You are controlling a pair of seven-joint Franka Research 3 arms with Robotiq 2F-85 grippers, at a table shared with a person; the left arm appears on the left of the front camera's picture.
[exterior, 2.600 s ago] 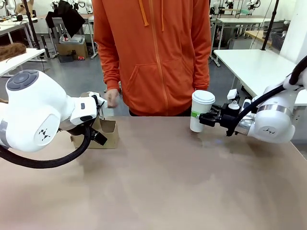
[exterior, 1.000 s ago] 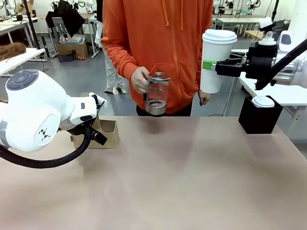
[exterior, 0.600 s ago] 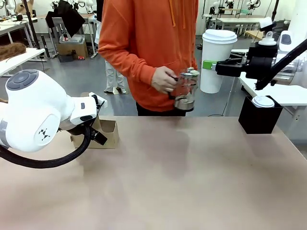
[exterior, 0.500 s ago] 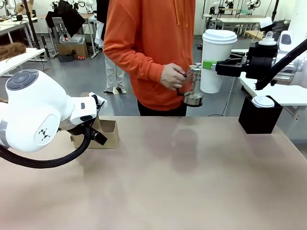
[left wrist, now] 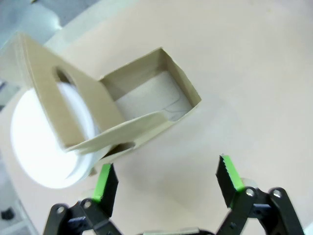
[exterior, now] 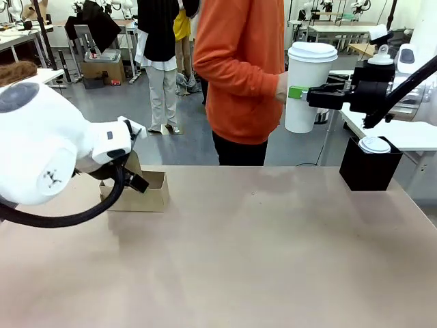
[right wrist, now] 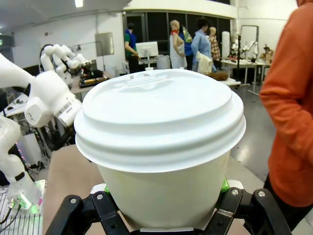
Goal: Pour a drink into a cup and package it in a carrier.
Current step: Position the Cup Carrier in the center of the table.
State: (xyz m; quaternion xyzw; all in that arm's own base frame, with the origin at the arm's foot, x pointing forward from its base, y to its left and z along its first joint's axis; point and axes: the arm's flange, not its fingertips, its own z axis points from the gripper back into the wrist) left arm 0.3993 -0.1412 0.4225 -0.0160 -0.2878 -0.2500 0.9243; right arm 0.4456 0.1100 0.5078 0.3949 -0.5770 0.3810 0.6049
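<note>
**Carrier down at the left, cup clamped aloft at the right**

At the left of the worktop, the brown cardboard carrier stands near the far edge, partly hidden by the left arm's white wrist. In the left wrist view, the left pincer hangs above it with its green-padded fingers wide apart, holding nothing. The carrier lies just beyond the fingertips. Its upright handle panel splits it in two: the slot on the nearer side is bare, and a white round lid sits in the slot behind the panel.

A person in an orange hoodie stands at the middle of the far side, side-on, with a hand just beside the cup; whether it touches cannot be told.

At the right, the right pincer is clamped on the tall white cup, holding it upright, lid on, well above the worktop. In the right wrist view, the cup sits between that pincer's fingers.

Below it, a black box stands at the far right edge with a lidded white cup inside.
</note>
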